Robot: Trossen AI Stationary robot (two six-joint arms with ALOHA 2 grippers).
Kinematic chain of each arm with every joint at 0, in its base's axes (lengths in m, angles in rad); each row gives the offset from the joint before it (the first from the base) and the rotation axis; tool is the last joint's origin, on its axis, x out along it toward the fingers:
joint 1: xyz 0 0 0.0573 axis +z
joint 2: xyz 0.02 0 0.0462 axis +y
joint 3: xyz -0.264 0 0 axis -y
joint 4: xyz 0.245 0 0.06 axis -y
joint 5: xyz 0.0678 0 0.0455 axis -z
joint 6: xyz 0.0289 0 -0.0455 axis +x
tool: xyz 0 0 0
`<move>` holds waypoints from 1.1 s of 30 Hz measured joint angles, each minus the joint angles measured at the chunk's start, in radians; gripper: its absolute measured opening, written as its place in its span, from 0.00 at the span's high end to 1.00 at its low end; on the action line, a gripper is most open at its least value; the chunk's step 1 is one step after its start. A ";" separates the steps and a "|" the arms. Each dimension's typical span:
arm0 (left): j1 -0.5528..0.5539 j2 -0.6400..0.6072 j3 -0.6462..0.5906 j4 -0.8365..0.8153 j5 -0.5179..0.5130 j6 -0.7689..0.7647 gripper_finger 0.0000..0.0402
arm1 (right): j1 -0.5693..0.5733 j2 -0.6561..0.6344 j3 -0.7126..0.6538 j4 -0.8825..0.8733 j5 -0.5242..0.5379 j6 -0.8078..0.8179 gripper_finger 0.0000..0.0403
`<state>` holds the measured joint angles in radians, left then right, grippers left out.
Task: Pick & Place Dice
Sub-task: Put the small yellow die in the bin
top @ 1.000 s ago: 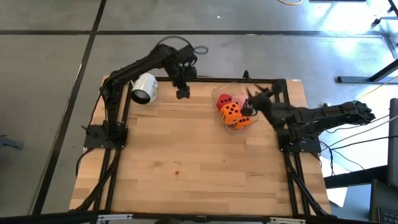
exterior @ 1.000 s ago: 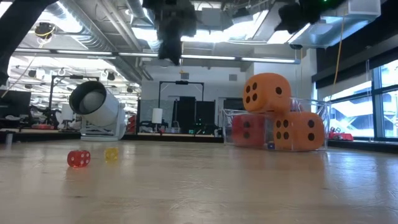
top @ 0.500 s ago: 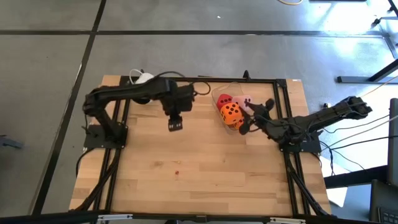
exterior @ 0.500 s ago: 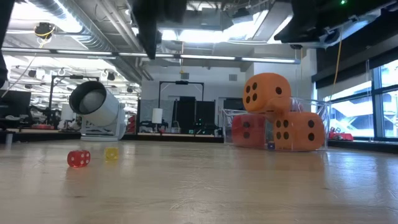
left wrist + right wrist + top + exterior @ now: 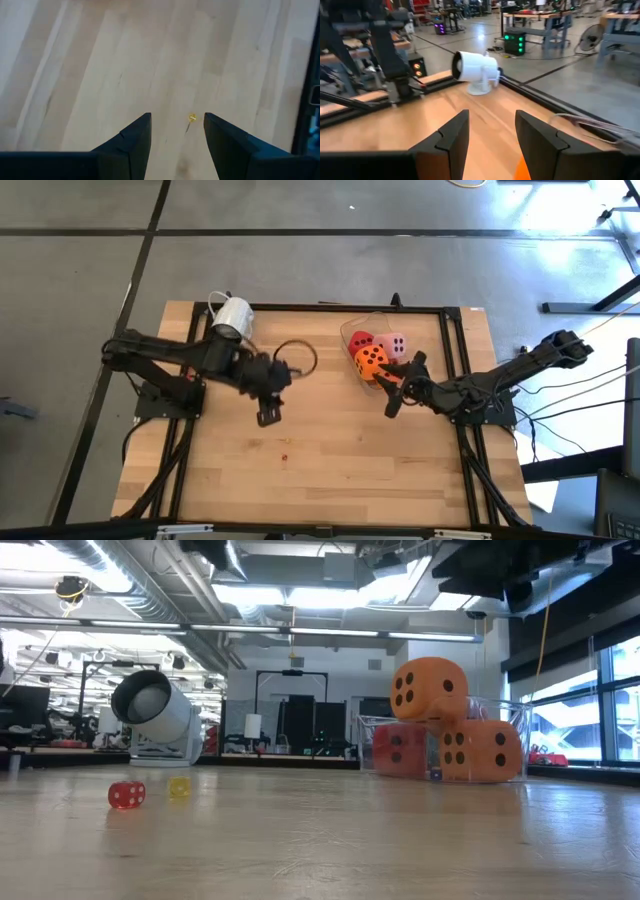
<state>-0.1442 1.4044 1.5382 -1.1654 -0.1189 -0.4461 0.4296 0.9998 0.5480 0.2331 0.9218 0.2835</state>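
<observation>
Several dice lie heaped in a clear container (image 5: pixel 347 328) at the table's far right: a red one (image 5: pixel 360 340), a pink one (image 5: pixel 396 343) and two orange ones (image 5: pixel 372 360), one stacked on the other (image 5: pixel 430 690). My right gripper (image 5: pixel 398 385) hangs open just off the heap's near right side, pointing roughly level toward the table's left. A sliver of orange (image 5: pixel 522 172) shows low between its fingers. My left gripper (image 5: pixel 267 416) hovers open over bare wood left of the middle, tilted downward, with nothing between its fingers (image 5: pixel 176 122).
A white lamp stands on its base at the far left edge. A tiny red die (image 5: pixel 284 457) and a yellow die (image 5: pixel 192 118) rest on the wood near the middle. A black frame (image 5: pixel 455 310) borders the table.
My left gripper has swept from the far edge beside the lamp toward the near edge, out over the middle of the table, staying open. My right gripper has drawn a little toward the near edge, sunk and rolled. The dice have not moved.
</observation>
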 joint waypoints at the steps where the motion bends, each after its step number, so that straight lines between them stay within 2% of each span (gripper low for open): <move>1: -0.029 0.000 -0.009 0.004 -0.026 -0.031 0.56 | 0.006 0.009 0.000 0.018 -0.002 0.002 0.60; 3: -0.083 0.001 -0.029 0.015 -0.068 -0.088 0.56 | 0.014 0.026 0.000 0.045 -0.025 0.001 0.60; 10: -0.229 0.002 -0.126 0.141 -0.123 -0.230 0.56 | 0.027 0.070 0.000 0.128 -0.079 -0.002 0.60; 17: -0.328 0.040 -0.228 0.312 -0.156 -0.282 0.56 | 0.027 0.106 0.000 0.161 -0.104 0.001 0.60; 24: -0.353 0.160 -0.240 0.337 -0.236 -0.352 0.56 | 0.027 0.133 0.000 0.160 -0.112 0.001 0.60; 33: -0.342 0.315 -0.240 0.323 -0.243 -0.404 0.56 | 0.027 0.140 0.000 0.153 -0.111 -0.035 0.60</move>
<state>-0.4859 1.7193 1.2984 -0.8426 -0.3616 -0.8503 0.4564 1.1400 0.5484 0.3863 0.8108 0.2481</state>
